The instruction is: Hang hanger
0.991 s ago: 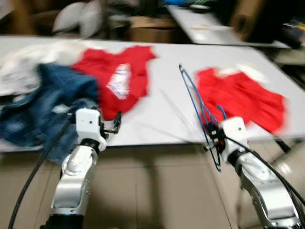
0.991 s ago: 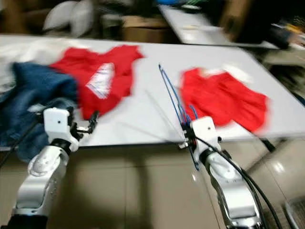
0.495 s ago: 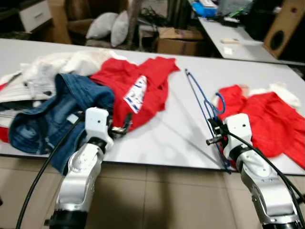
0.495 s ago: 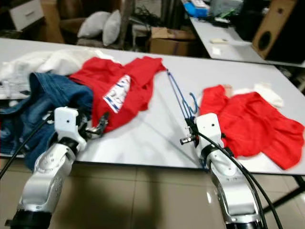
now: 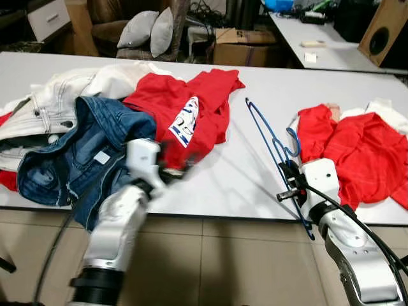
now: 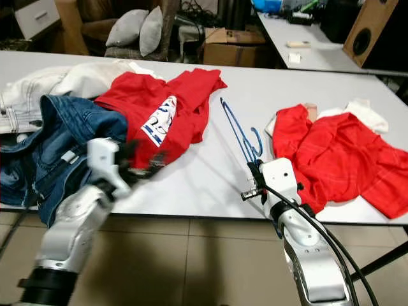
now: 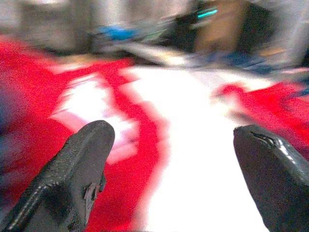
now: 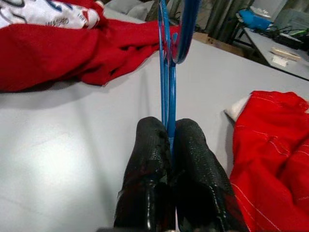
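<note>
A blue wire hanger [image 5: 262, 125] stands tilted over the white table [image 5: 223, 178], its hook [image 5: 293, 137] toward a red garment [image 5: 357, 146]. My right gripper [image 5: 287, 183] is shut on the hanger's wires near the table's front edge. In the right wrist view the fingers [image 8: 149, 145] pinch the blue wires [image 8: 166, 72]. My left gripper [image 5: 173, 171], blurred, hovers at the front edge of a red T-shirt with a white print [image 5: 185, 108]. In the left wrist view its fingers [image 7: 82, 164] stand wide apart, with nothing between them.
A blue denim jacket [image 5: 83, 146] and pale jeans [image 5: 44, 105] lie heaped at the table's left. Cushions [image 5: 150, 29], a cardboard box [image 5: 245, 54] and a second table [image 5: 319, 48] stand behind. Tiled floor [image 5: 210, 261] lies below the front edge.
The camera has shifted and the picture has sharpened. My left arm has swung forward toward the red T-shirt and is blurred. The right gripper keeps its hold on the hanger.
</note>
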`<state>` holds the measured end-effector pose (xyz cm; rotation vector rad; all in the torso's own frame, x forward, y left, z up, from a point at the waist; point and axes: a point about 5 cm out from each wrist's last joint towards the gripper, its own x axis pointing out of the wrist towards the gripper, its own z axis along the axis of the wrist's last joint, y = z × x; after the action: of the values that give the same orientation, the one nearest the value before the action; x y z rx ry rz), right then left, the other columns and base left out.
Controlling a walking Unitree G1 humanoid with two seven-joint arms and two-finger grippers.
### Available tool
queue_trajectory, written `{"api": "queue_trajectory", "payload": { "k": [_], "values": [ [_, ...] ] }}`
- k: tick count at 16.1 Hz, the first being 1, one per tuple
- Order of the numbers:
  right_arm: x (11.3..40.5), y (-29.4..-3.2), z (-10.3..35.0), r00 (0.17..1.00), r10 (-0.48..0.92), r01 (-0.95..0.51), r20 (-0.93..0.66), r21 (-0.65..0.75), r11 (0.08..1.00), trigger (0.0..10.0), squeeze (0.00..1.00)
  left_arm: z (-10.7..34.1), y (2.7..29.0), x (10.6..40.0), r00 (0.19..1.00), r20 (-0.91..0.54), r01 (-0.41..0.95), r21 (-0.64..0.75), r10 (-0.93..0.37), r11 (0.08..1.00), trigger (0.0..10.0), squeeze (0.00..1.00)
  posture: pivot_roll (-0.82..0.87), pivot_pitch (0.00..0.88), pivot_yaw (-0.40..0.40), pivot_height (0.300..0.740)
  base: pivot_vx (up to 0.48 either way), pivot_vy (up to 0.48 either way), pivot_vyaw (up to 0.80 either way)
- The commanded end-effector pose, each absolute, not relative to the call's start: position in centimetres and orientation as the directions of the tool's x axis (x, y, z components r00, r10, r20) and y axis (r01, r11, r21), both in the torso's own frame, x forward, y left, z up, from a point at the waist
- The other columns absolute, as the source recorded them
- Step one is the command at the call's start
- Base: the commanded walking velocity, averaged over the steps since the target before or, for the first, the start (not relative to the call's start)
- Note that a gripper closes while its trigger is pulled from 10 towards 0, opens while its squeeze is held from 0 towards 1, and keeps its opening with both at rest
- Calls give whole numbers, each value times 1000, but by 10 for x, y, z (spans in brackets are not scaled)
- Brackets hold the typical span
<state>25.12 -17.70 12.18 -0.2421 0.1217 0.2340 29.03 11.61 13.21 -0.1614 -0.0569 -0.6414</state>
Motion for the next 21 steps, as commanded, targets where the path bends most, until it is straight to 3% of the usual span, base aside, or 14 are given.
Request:
{"api": "queue_trajectory", "payload": {
  "k": [1, 3, 5, 7, 9, 12, 13, 14, 15, 21],
  "values": [
    [248, -181, 126, 974, 186, -212, -131, -231, 950, 10000, 0, 145, 111, 298, 776, 157, 630, -139, -611, 764, 10000, 0, -89, 0, 28, 740, 0, 0, 0],
    [247, -180, 126, 977, 173, -199, -127, -228, 953, 10000, 0, 149, 123, 326, 881, 138, 465, -74, -453, 882, 10000, 0, -101, 0, 42, 740, 0, 0, 0],
    [245, -179, 127, 977, 174, -200, -127, -233, 952, 10000, 0, 140, 135, 339, 930, 37, 364, 22, -365, 931, 10000, 0, -109, 0, 50, 740, 0, 0, 0],
    [243, -178, 127, 977, 172, -199, -129, -236, 951, 10000, 0, 135, 145, 344, 951, -12, 309, 49, -309, 950, 10000, 0, -116, 0, 55, 740, 0, 0, 0],
    [243, -177, 128, 974, 184, -214, -133, -257, 943, 10000, 0, 120, 159, 350, 980, -88, 196, 221, -180, 955, 10000, 0, -116, 0, 59, 740, 0, 0, 0],
    [244, -174, 127, 971, 194, -225, -138, -260, 939, 10000, 0, 107, 162, 350, 977, -128, 199, 277, -170, 940, 10000, 0, -105, 0, 50, 740, 0, 0, 0],
    [244, -174, 126, 971, 195, -226, -140, -260, 939, 10000, 0, 106, 162, 350, 975, -131, 207, 269, -178, 940, 7608, 0, -105, 0, 50, 740, 0, 0, 0],
    [245, -172, 126, 970, 201, -232, -140, -258, 938, 10000, 0, 102, 159, 351, 973, -137, 217, 260, -187, 941, 3490, 0, -89, 0, 39, 740, 0, 0, 0],
    [245, -170, 127, 969, 207, -237, -138, -258, 937, 10000, 0, 101, 158, 352, 972, -140, 219, 262, -188, 940, 0, 0, -86, 0, 39, 740, 0, 0, 0],
    [249, -168, 127, 967, 214, -244, -137, -266, 932, 10000, 0, 101, 158, 358, 969, -134, 237, 263, -208, 935, 0, 0, -84, 0, 40, 740, 0, 0, 0]
  ]
}}
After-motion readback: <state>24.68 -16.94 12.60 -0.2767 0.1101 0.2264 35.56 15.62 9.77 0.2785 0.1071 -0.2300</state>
